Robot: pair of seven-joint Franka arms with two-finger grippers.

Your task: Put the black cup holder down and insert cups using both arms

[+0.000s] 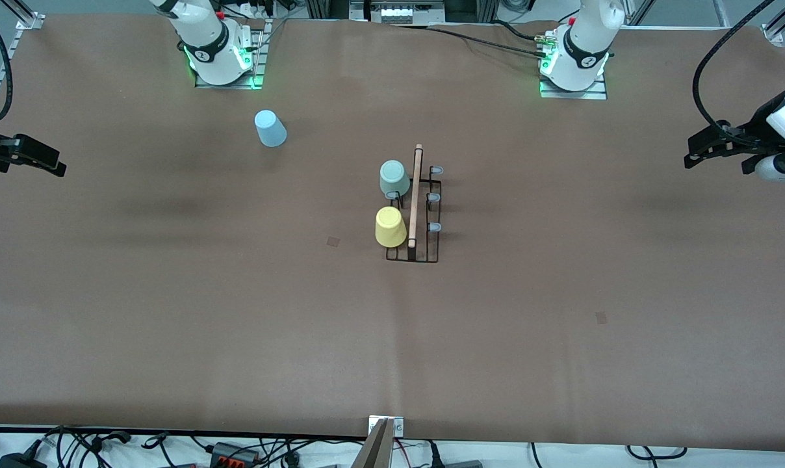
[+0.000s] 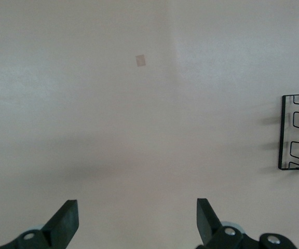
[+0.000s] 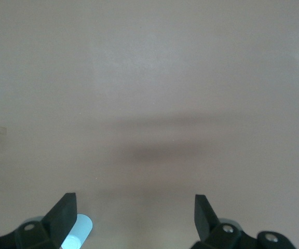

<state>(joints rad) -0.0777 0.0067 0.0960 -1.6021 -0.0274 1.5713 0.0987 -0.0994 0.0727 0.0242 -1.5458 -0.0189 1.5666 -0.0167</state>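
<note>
The black cup holder (image 1: 425, 250) stands mid-table, its wooden rod (image 1: 416, 195) running away from the front camera. A pale green cup (image 1: 394, 179) and a yellow cup (image 1: 390, 227) sit upside down on prongs on the side toward the right arm's end. Three grey-tipped prongs (image 1: 435, 227) on the side toward the left arm's end are bare. A light blue cup (image 1: 270, 128) stands upside down on the table near the right arm's base; it also shows in the right wrist view (image 3: 79, 231). My left gripper (image 1: 714, 153) (image 2: 136, 223) is open and empty. My right gripper (image 1: 41, 162) (image 3: 135, 220) is open and empty.
Both grippers hang over the table's outer ends, far from the holder. The holder's edge (image 2: 297, 132) shows in the left wrist view. Small tape marks (image 1: 333, 242) (image 1: 601, 317) lie on the brown table cover. Cables run along the front edge.
</note>
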